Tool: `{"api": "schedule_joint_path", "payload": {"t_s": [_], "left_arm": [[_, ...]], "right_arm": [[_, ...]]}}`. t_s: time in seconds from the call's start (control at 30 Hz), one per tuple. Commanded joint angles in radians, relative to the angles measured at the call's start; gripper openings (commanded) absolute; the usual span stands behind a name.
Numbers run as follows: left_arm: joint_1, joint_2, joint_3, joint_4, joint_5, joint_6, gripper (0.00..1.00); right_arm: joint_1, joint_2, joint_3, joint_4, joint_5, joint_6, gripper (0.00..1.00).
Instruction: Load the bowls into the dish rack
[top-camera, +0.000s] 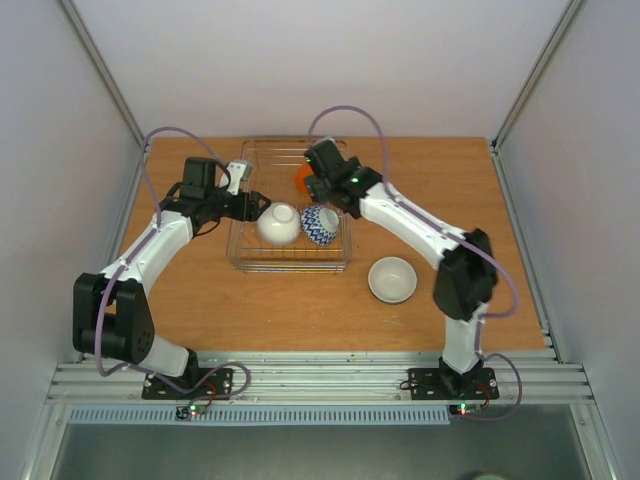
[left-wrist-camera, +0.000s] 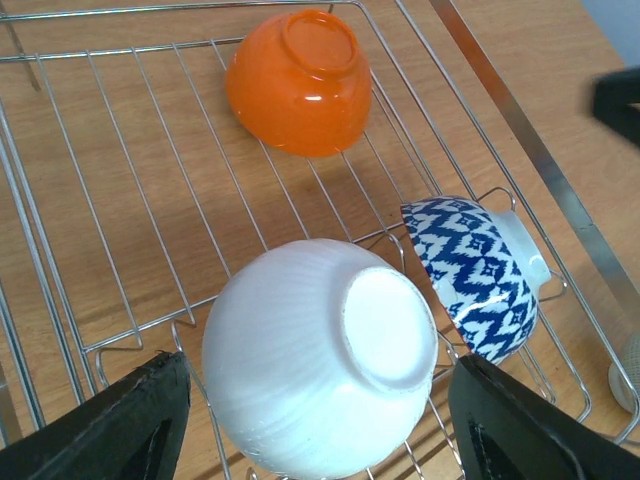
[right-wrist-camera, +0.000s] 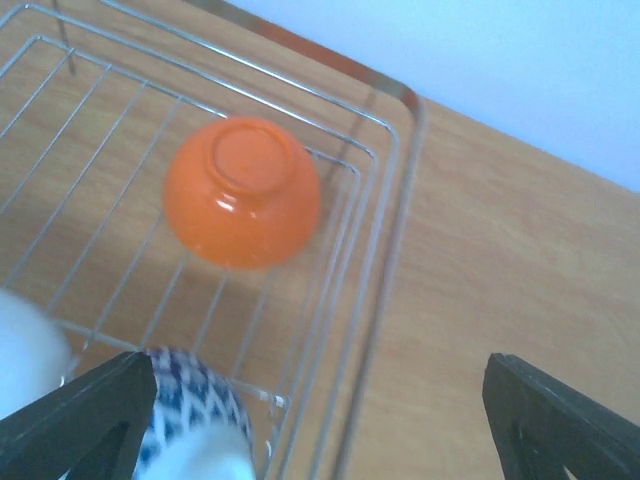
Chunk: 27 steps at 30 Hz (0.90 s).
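Note:
The silver wire dish rack (top-camera: 290, 267) holds three bowls. A plain white bowl (top-camera: 278, 223) (left-wrist-camera: 320, 350) leans on the front tines, base up. Beside it a blue-white zigzag bowl (top-camera: 320, 225) (left-wrist-camera: 475, 275) stands on its side, and an orange bowl (top-camera: 301, 179) (left-wrist-camera: 300, 85) (right-wrist-camera: 242, 190) lies upside down at the back. My left gripper (top-camera: 252, 206) (left-wrist-camera: 320, 425) is open, its fingers just short of the white bowl. My right gripper (top-camera: 322, 188) (right-wrist-camera: 320, 420) hangs wide open over the rack's right rim (right-wrist-camera: 398, 200), with nothing between its fingers. The zigzag bowl (right-wrist-camera: 190, 410) sits by its left finger.
Another white bowl (top-camera: 392, 279) sits upright on the wooden table, right of the rack and in front of the right arm's elbow. White walls close the table's back and sides. An aluminium rail runs along the near edge.

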Motion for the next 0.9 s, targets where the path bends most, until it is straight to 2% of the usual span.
{"api": "schedule_joint_path", "payload": {"t_s": [0.0,0.13,0.33,0.5,0.63,0.87], "left_arm": [[-0.002,0.009,0.034,-0.004,0.028,0.012,0.71],[-0.008,0.014,0.037,-0.004,0.037,0.012,0.71],[-0.018,0.013,0.04,-0.013,0.036,0.012,0.71],[-0.023,0.019,0.04,-0.014,0.034,0.012,0.71],[-0.034,0.036,0.042,-0.015,0.032,0.012,0.71],[-0.055,0.044,0.042,-0.02,0.027,0.012,0.7]], "right_arm": [[-0.003,-0.256,-0.201,-0.082,0.024,0.209,0.86],[-0.003,-0.444,-0.368,-0.192,0.014,0.301,0.73],[-0.003,-0.649,-0.527,-0.407,-0.04,0.479,0.59],[-0.003,-0.762,-0.68,-0.557,-0.062,0.629,0.57],[-0.003,-0.819,-0.803,-0.554,-0.108,0.697,0.57],[-0.005,-0.817,-0.914,-0.512,-0.114,0.746,0.56]]}}
